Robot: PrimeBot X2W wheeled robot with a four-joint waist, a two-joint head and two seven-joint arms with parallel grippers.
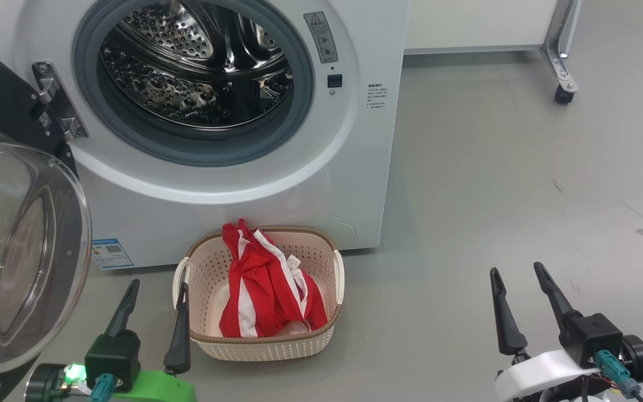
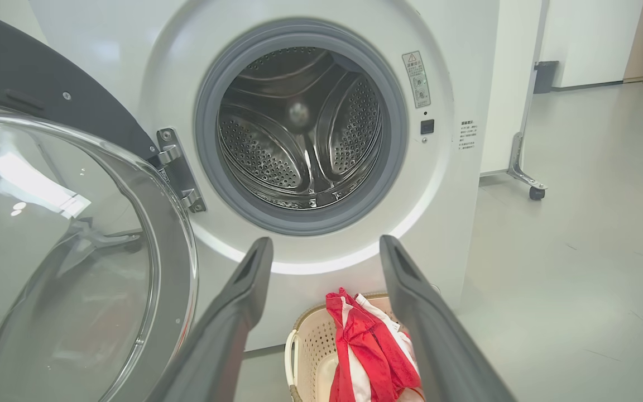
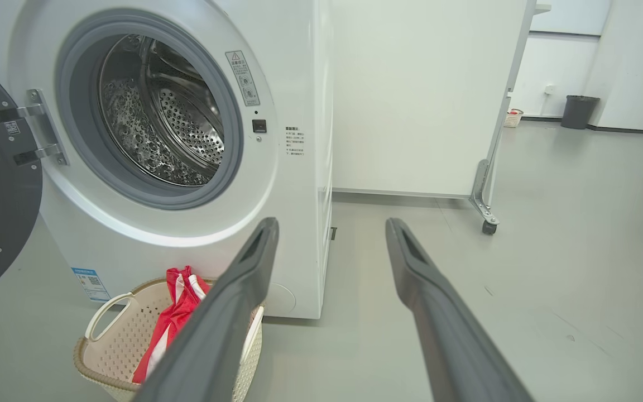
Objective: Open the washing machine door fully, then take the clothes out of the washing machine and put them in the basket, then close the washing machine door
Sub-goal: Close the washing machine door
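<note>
The white washing machine point(image 1: 310, 184) stands with its steel drum showing no clothes inside. Its door point(image 1: 20, 251), a black ring around a clear glass bowl, is swung wide open at the left. Red and white clothes point(image 1: 265, 285) lie in the cream basket point(image 1: 265, 346) on the floor before the machine. My left gripper point(image 1: 157, 287) is open, low at the left just beside the basket's left handle, holding nothing. My right gripper point(image 1: 517, 271) is open over bare floor at the lower right. The wrist views show the door point(image 2: 70, 251), clothes point(image 2: 366, 346), basket point(image 3: 109, 357) and machine point(image 3: 148, 234).
Grey floor spreads to the right of the machine. A white panel on a metal leg with a castor point(image 1: 564, 92) stands at the back right. A dark bin point(image 3: 578, 111) stands far off by the wall.
</note>
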